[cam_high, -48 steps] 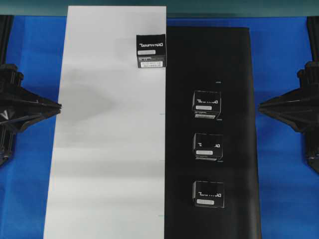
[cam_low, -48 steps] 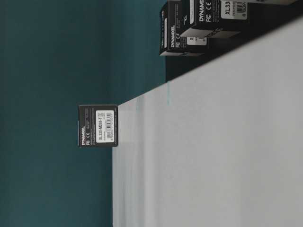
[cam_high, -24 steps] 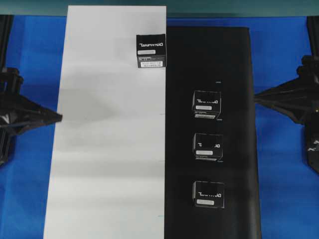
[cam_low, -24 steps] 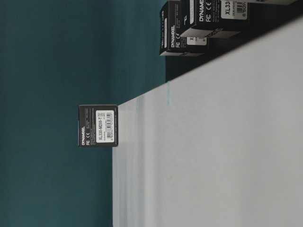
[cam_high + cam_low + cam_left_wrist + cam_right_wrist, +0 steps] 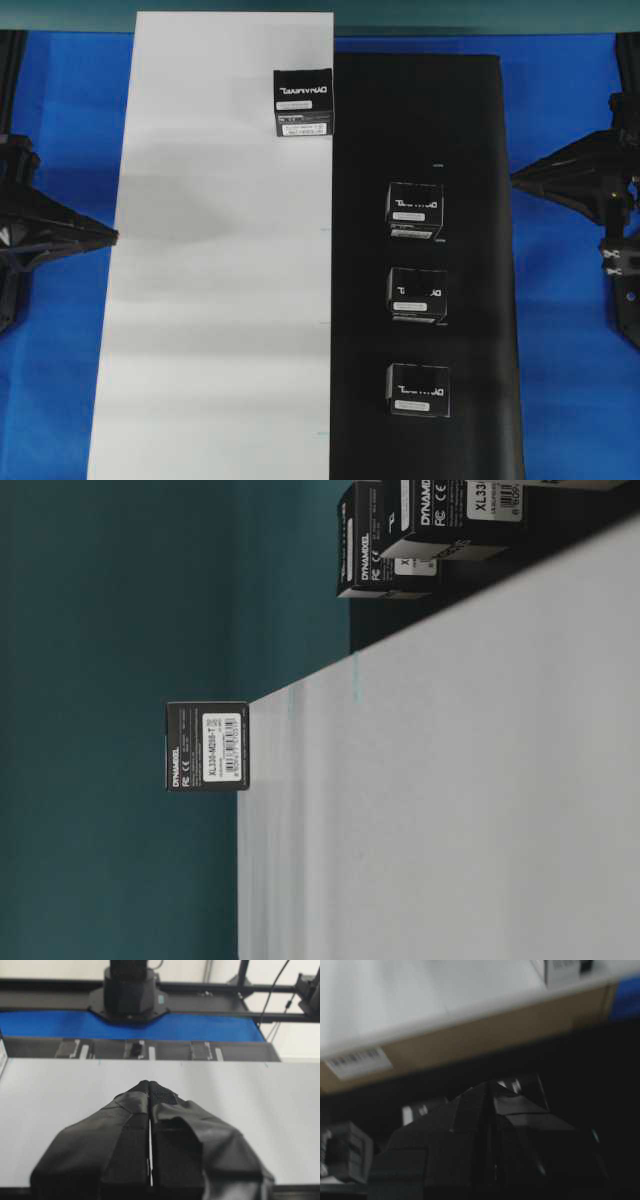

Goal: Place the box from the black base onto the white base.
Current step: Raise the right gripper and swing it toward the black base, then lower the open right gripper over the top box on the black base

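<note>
Three alike black boxes with white lettering stand in a column on the black base: a far box, a middle box and a near box. One more box stands at the far right edge of the white base. My left gripper is shut and empty, at the white base's left edge. My right gripper is shut and empty, at the black base's right edge, apart from every box.
Blue tabletop borders both sheets on the left and right. The right arm's black frame stands at the right edge, the left arm's body at the left. The right wrist view is dark and blurred.
My right gripper has swung toward the far end of the table and its jaws have finished shutting. The left gripper has shifted slightly nearer. No box has moved.
</note>
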Tool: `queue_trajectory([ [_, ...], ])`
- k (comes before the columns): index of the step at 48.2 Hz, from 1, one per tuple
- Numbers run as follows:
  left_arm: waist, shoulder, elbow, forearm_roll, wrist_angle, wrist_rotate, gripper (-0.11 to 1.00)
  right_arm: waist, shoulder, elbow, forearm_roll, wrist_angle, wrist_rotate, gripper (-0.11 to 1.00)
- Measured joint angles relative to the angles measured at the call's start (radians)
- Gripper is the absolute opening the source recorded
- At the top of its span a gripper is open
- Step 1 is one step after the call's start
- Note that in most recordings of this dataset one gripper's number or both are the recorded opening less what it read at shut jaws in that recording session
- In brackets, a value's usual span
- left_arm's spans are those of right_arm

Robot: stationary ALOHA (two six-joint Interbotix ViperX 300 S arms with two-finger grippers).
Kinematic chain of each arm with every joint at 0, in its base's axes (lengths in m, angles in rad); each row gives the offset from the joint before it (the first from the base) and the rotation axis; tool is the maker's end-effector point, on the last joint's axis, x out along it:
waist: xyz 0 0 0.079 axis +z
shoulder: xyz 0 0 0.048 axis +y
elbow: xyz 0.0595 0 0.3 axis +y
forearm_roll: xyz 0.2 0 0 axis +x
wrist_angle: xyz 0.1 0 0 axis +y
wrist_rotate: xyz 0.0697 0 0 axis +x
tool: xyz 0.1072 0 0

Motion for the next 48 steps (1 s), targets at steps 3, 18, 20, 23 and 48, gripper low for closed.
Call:
queue_trajectory([
  [3, -0.002, -0.002, 0.0, 0.0, 0.005, 0.0, -0.04, -0.014, 0.011, -0.003, 0.002, 0.04, 0.0, 0.04],
  [18, 0.0, -0.002, -0.002, 0.0, 0.014, 0.0, -0.04, -0.06, 0.132, -0.026, -0.026, 0.193, -0.009, 0.04],
  [20, 0.0, -0.003, -0.003, 0.0, 0.014, 0.0, -0.04, -0.067, 0.152, -0.028, -0.038, 0.207, -0.014, 0.04],
  [23, 0.0, -0.003, -0.006, 0.0, 0.014, 0.0, -0.04, -0.08, 0.181, -0.031, -0.058, 0.222, -0.023, 0.04],
  [48, 0.0, -0.003, -0.012, 0.0, 0.014, -0.002, -0.04, -0.103, 0.387, -0.055, -0.092, 0.215, -0.175, 0.08],
])
